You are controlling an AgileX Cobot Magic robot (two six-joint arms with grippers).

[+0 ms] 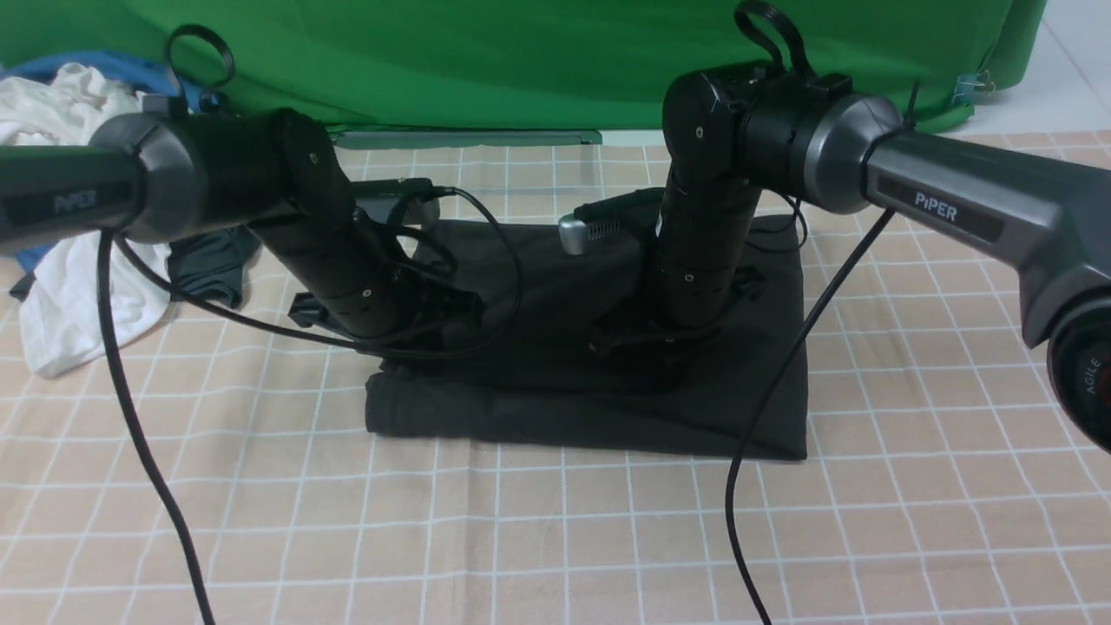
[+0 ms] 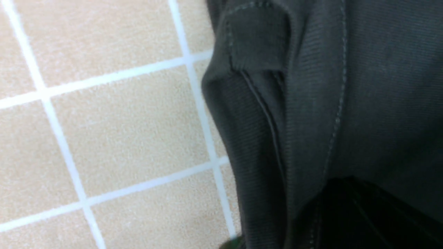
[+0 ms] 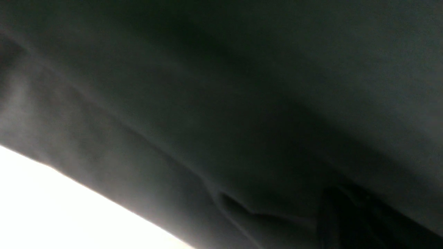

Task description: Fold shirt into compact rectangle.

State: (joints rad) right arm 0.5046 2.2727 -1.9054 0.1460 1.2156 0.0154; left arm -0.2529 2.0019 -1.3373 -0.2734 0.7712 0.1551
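One black shirt (image 1: 608,391) is seen on the checked tabletop (image 1: 555,538). Two robot arms are counted, one left (image 1: 260,191) and one right (image 1: 781,130). One heap of other clothes (image 1: 78,217) is seen, its pieces not countable.

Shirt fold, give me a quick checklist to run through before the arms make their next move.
1. Shirt lies in a rough rectangle on the checked cloth: ok.
2. Near edge flat and even: ok.
3. Left edge tidy: not ok, hem layers gape.
4. Left claw open or shut: cannot tell, hidden.
5. Right claw open or shut: cannot tell, dark and blurred.
6. Clothes pile apart from the shirt: ok.
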